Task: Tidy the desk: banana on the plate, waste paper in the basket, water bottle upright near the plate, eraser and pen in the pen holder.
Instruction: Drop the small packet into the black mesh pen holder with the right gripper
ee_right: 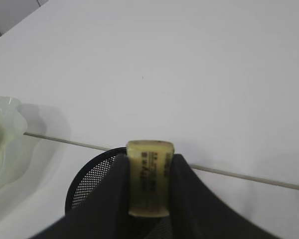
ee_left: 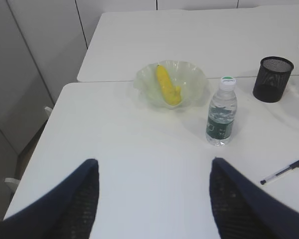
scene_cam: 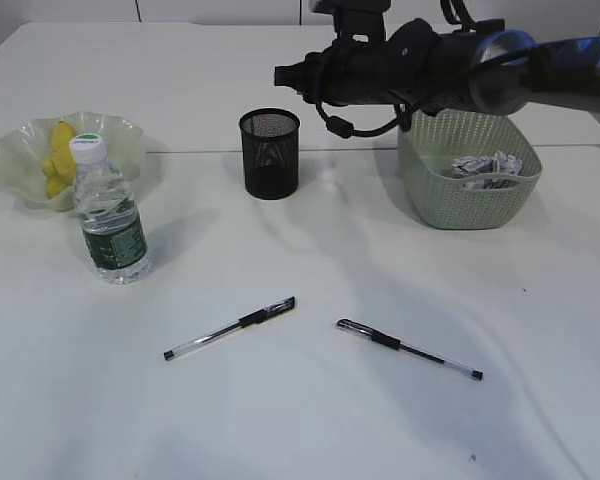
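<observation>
Black pen holder (ee_right: 97,191) under gripped eraser (ee_right: 148,177).

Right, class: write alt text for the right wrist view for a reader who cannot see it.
The right claw grips a small pale yellow rectangular eraser directly above the open black wire-mesh pen holder. Behind lies the plain white desk, with a translucent pale green ruffled plate at left.

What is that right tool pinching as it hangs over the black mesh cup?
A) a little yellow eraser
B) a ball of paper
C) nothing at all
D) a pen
A: the right wrist view shows the pale yellow eraser clamped in the right tool above the pen holder; both pens lie on the desk.
</observation>
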You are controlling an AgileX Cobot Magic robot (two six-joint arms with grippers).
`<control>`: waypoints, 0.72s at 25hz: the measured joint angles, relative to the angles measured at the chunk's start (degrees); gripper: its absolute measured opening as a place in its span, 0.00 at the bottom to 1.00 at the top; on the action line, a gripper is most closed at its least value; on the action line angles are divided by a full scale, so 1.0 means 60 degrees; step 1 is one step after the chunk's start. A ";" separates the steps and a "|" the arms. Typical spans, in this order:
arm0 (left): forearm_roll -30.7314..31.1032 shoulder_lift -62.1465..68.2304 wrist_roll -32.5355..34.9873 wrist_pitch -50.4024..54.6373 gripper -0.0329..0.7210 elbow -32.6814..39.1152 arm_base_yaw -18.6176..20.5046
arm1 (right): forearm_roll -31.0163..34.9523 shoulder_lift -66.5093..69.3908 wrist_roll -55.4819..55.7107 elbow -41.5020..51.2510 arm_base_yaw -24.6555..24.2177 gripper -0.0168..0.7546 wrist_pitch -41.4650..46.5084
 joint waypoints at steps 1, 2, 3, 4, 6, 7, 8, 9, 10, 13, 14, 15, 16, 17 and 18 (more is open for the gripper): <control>0.0000 0.0000 0.0000 0.0000 0.69 0.0000 0.0000 | 0.0134 0.0032 0.0000 0.0000 0.0000 0.24 0.0000; 0.0000 0.0000 0.0000 0.0000 0.69 0.0000 0.0000 | 0.0276 0.0090 0.0000 -0.0023 0.0000 0.24 0.0000; 0.0000 0.0000 0.0000 0.0000 0.69 0.0000 0.0000 | 0.0466 0.0158 0.0000 -0.0063 0.0000 0.24 0.0000; 0.0000 0.0000 0.0000 0.0000 0.69 0.0000 0.0000 | 0.0686 0.0210 0.0000 -0.0086 0.0000 0.24 0.0000; 0.0000 0.0000 0.0000 0.0000 0.69 0.0000 0.0000 | 0.1071 0.0287 0.0000 -0.0086 0.0000 0.24 0.0000; 0.0000 0.0000 0.0000 0.0000 0.69 0.0000 0.0000 | 0.1354 0.0334 0.0000 -0.0086 0.0000 0.24 0.0000; -0.0006 0.0000 0.0000 0.0000 0.69 0.0000 0.0000 | 0.1534 0.0349 0.0000 -0.0086 0.0000 0.24 0.0000; -0.0006 0.0000 0.0000 0.0000 0.69 0.0000 0.0000 | 0.1744 0.0372 0.0000 -0.0086 0.0000 0.24 0.0000; -0.0022 0.0000 0.0000 0.0000 0.69 0.0000 0.0000 | 0.1896 0.0372 0.0000 -0.0086 0.0000 0.24 0.0000; -0.0022 0.0000 0.0000 0.0000 0.69 0.0000 0.0000 | 0.2481 0.0405 0.0016 -0.0086 0.0000 0.24 0.0000; -0.0022 0.0000 0.0000 0.0000 0.69 0.0000 0.0000 | 0.2676 0.0414 0.0016 -0.0086 0.0000 0.24 0.0000; -0.0022 0.0000 0.0000 0.0000 0.69 0.0000 0.0000 | 0.2910 0.0429 0.0016 -0.0086 0.0000 0.24 0.0022; -0.0022 0.0000 0.0000 0.0000 0.69 0.0000 0.0000 | 0.3100 0.0429 0.0016 -0.0086 0.0000 0.24 0.0043; -0.0028 0.0000 0.0000 0.0000 0.69 0.0000 0.0000 | 0.3312 0.0435 0.0016 -0.0086 0.0000 0.24 0.0085; -0.0028 0.0000 0.0000 0.0000 0.69 0.0000 0.0000 | 0.3569 0.0435 0.0016 -0.0086 0.0000 0.24 0.0147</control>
